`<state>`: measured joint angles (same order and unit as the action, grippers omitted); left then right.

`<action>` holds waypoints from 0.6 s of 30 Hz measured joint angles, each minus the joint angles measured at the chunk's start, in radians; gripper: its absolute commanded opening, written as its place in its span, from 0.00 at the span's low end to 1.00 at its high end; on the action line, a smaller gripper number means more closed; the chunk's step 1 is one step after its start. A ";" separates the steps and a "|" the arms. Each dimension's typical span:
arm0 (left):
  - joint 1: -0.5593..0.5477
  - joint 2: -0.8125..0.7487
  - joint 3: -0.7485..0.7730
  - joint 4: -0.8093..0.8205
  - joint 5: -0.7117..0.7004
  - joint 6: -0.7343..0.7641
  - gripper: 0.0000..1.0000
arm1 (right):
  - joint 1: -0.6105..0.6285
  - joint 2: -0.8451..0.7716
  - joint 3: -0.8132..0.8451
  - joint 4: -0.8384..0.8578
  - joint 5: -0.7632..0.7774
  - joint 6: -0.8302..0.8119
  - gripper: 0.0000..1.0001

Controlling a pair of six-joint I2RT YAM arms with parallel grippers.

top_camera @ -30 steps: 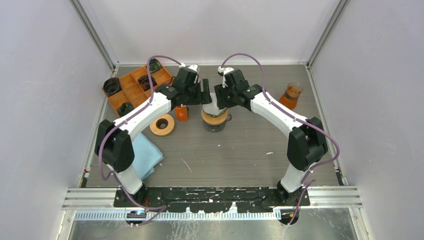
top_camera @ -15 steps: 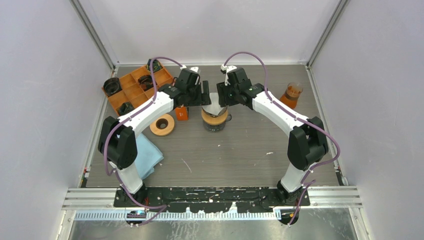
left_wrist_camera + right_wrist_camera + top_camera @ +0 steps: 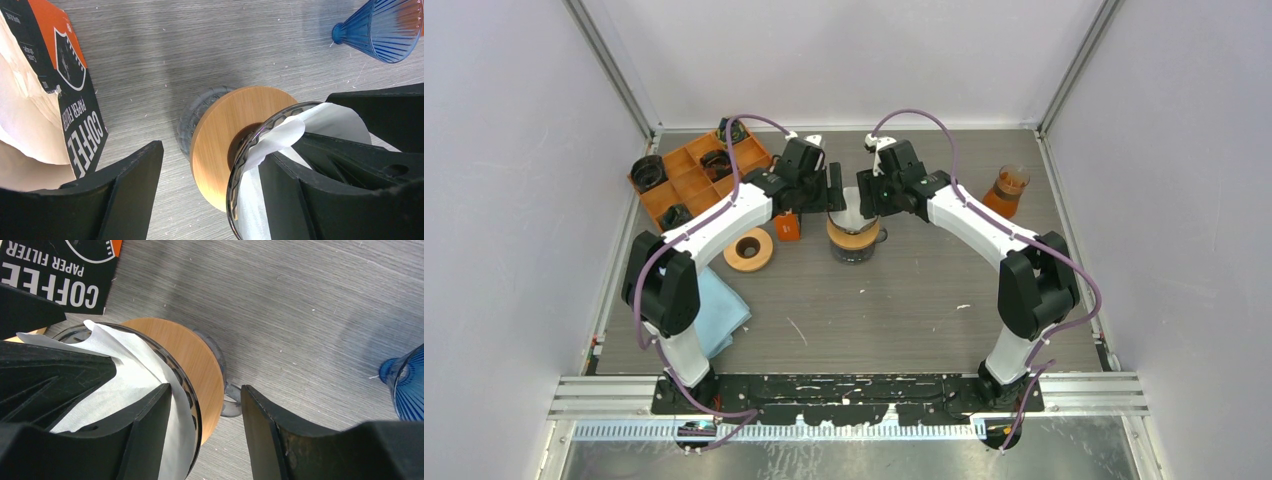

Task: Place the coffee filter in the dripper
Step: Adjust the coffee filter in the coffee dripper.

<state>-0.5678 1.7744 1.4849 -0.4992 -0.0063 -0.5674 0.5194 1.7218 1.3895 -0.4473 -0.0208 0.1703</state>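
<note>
The coffee filter [image 3: 282, 132] sits inside the glass dripper [image 3: 188, 390], directly between the two tools. Its white paper rises above the rim on the side nearest the left tool.

The dripper rests in a round wooden collar [image 3: 217, 142] on a glass server [image 3: 855, 246], which stands on the worktop [image 3: 904, 290] under both tools.

The left tool [image 3: 833, 190] is released, with its jaws wide. One finger [image 3: 315, 200] lies against the filter paper at the dripper's mouth. The other [image 3: 125, 195] stands clear of the collar, with bare worktop showing between them.

The right tool [image 3: 865, 194] faces it from the opposite side and is also released, clamping nothing. One finger [image 3: 145, 440] is inside the dripper on the paper. The other [image 3: 272, 440] is outside, just apart from the collar, with the server's handle in the gap.

Beyond the outer finger of the left tool lies a torn orange-and-black packet of paper filters [image 3: 75, 100]. A blue ribbed cone [image 3: 385, 27] stands upright past the right tool.

Further out on the left tool's side are a wooden ring [image 3: 749, 249], an orange compartment tray [image 3: 686, 178] and a blue cloth [image 3: 724, 312]. Well out on the right tool's side stands an amber flask [image 3: 1007, 191].
</note>
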 measured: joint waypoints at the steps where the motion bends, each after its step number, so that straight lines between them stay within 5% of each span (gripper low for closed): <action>1: 0.000 0.000 0.000 0.000 0.000 0.000 0.71 | 0.000 0.000 -0.003 0.001 -0.002 0.001 0.59; 18: 0.000 0.000 0.000 0.000 0.001 0.000 0.71 | 0.000 -0.010 -0.009 0.003 -0.021 0.001 0.61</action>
<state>-0.5678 1.7744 1.4849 -0.4995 -0.0051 -0.5674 0.5194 1.7123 1.3808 -0.4442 -0.0422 0.1715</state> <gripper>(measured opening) 0.710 0.599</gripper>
